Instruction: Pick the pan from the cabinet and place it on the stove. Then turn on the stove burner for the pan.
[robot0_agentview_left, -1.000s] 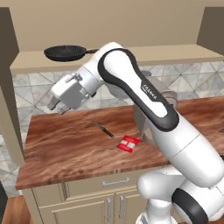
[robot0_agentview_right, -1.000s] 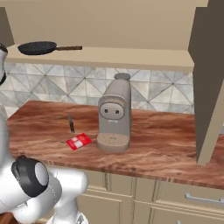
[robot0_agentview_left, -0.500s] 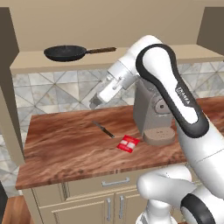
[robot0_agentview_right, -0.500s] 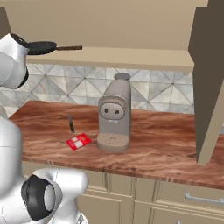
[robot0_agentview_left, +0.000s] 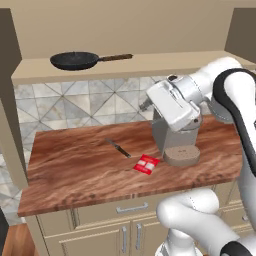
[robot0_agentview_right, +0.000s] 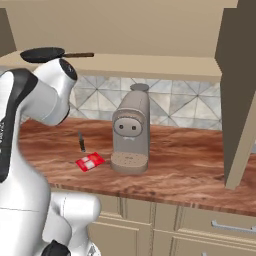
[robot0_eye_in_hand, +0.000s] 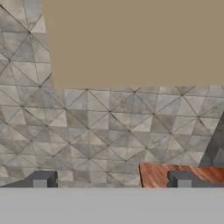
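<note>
The black pan (robot0_agentview_left: 75, 60) lies on the bottom shelf of the open beige cabinet (robot0_agentview_left: 165, 62), its thin handle (robot0_agentview_left: 116, 57) pointing right; it also shows from the other side (robot0_agentview_right: 42, 54). My gripper (robot0_eye_in_hand: 112, 180) is open with nothing between its dark fingertips (robot0_eye_in_hand: 43, 178). It faces the tiled backsplash just under the shelf's beige front. In the left base view my white hand (robot0_agentview_left: 172, 105) hangs in front of the coffee machine, to the right of the pan and lower. The stove is out of view.
A grey coffee machine (robot0_agentview_right: 131, 129) stands on the wooden counter (robot0_agentview_right: 190, 165). A small knife (robot0_agentview_left: 119, 148) and a red packet (robot0_agentview_left: 147, 164) lie to its left. A brown cabinet door (robot0_agentview_right: 240, 90) hangs open at the right. Beige drawers run below the counter.
My hand has swung from the left, below the pan, rightward across the backsplash to in front of the coffee machine. The pan has not moved, and the gripper has stayed open.
</note>
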